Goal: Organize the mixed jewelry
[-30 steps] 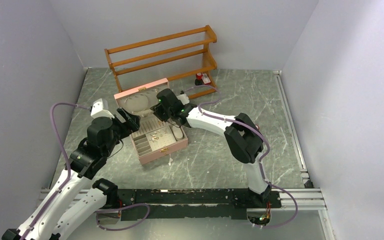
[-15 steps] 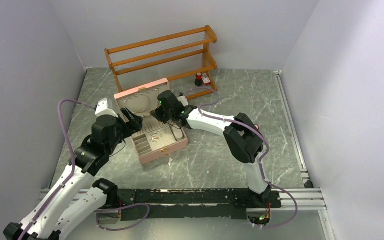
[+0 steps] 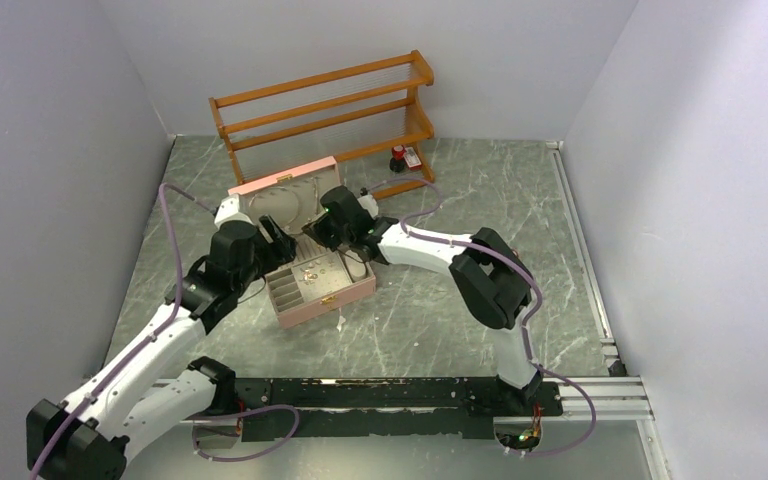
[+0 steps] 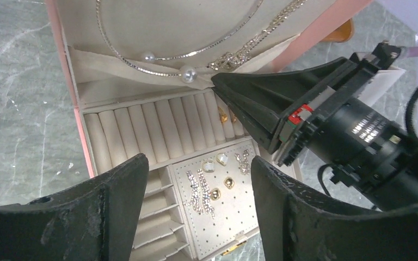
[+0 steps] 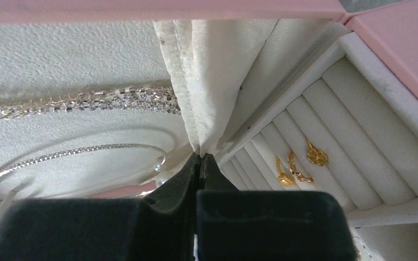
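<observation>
Above the table (image 3: 460, 320), right claw (image 5: 200, 156) has closed.

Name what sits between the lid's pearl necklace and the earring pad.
Rows of cream ring rolls, with gold rings tucked near one end; the left wrist view shows it.

no text legible. small white print on the black motor housing (image 4: 367, 133), left wrist view: too fine to read. white label (image 3: 413, 157) on the bottle (image 3: 398, 158) by the rack (image 3: 320, 81): unreadable.
</observation>
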Robot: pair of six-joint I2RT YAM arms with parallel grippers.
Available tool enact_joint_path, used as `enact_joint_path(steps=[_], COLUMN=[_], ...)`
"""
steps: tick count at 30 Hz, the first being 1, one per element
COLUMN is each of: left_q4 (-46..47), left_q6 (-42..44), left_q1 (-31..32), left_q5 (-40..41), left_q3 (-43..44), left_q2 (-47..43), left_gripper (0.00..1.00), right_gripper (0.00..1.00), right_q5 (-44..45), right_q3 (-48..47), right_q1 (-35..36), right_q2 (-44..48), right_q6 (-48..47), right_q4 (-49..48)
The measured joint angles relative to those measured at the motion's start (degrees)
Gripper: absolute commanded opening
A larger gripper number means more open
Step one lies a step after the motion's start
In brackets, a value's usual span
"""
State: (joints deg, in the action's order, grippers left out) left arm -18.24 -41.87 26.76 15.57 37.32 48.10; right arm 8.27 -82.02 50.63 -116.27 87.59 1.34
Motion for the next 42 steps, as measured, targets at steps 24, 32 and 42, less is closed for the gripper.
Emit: enact_joint_path(steps=[24, 32, 42], left_q4=[17.2, 17.7, 17.9], left_q6=[4.0, 5.2, 5.3], left_q1=[0.0, 0.0, 0.0], left_q5=[4.0, 5.0, 8.3], left_q3=[-1.4, 0.9, 4.4], left_q2=[14.4, 14.4, 17.0], left_gripper=[0.46, 0.47, 0.48], right_gripper=[0.0, 0.0, 0.0], right_q5=[-1.2, -2.0, -4.1], right_q3=[3.1, 5.4, 4.3], right_q1=[0.0, -0.1, -0.9], right_q2=[1.4, 2.4, 2.4], right_q6=[-4.7, -7.7, -10.8], right_q4=[-4.3, -7.6, -7.1])
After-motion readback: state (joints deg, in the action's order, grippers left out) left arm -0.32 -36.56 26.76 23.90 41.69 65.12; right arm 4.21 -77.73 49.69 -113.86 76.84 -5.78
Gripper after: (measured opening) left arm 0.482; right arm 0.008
